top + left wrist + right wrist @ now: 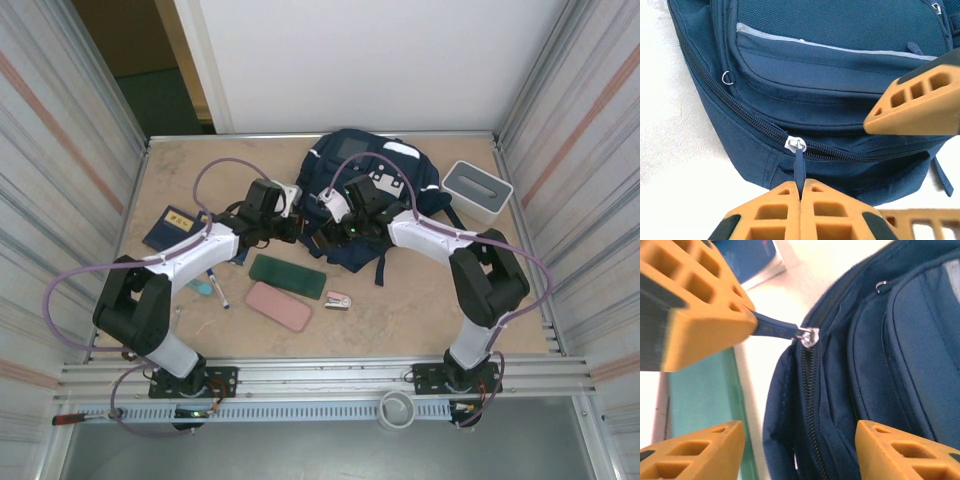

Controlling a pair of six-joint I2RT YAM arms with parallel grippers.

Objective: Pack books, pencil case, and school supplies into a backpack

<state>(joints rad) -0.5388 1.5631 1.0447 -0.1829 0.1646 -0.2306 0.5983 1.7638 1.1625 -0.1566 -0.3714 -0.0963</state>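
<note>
Top view: we see one navy backpack (pixel 420 180) lying at the far middle of a tan board table (pixel 420 300). Left of it lies one navy booklet (pixel 172 228) with a gold emblem. Nearer the arms we count one pen (pixel 216 288), one green case (pixel 287 276), one pink case (pixel 279 305) and one small stapler (pixel 338 299). All of these sit on the table, outside the bag. One white box with a grey top (pixel 477 190) stands to the right of the backpack. Ribbed metal walls close both sides, a white panel stands at the back, and metal rails run along the near edge. The left gripper (pixel 298 232) and right gripper (pixel 325 238) meet at the backpack's near edge.

Left wrist view: the left gripper (pixel 800 187) is pinched tight on one navy zipper pull (pixel 799 167), which leads to a silver slider (pixel 794 144) on the backpack (pixel 840 50). Two orange fingers (pixel 920 105) of the right gripper sit at the right.

Right wrist view: the right gripper (pixel 800 450) stands wide, holding nothing, with its fingers either side of the backpack's (pixel 910 355) zipped edge. The left gripper's fingers (pixel 695 305) grip the zipper pull (pixel 772 329). The green case (pixel 700 390) and the booklet (pixel 752 257) lie beside the bag.
</note>
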